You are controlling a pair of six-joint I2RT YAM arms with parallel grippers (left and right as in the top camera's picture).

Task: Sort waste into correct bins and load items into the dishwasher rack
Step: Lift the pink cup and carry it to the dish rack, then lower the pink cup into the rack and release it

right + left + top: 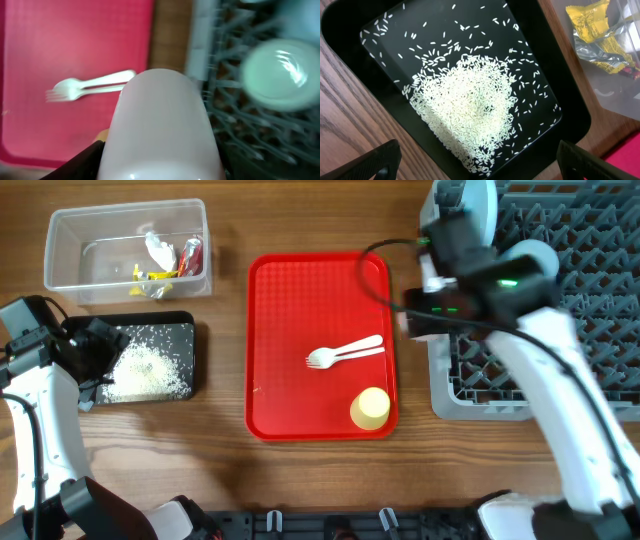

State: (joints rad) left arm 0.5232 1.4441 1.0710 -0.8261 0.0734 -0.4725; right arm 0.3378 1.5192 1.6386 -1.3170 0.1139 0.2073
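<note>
White cup (160, 120) sat clamped in your right end effector (160, 167), between the red tray (75, 40) and the grey rack (235, 142) toward the bench's right edge. Your left end effector (482, 162) hung spread wide over rice (470, 110) in the black tray (342, 27) near the left edge. The fork (345, 352) lay on the red tray.

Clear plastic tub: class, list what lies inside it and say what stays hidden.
Inside the clear tub lie a crumpled white tissue, a red wrapper and a yellow wrapper, bunched toward its right end. Anything beneath that pile is covered and cannot be seen.
</note>
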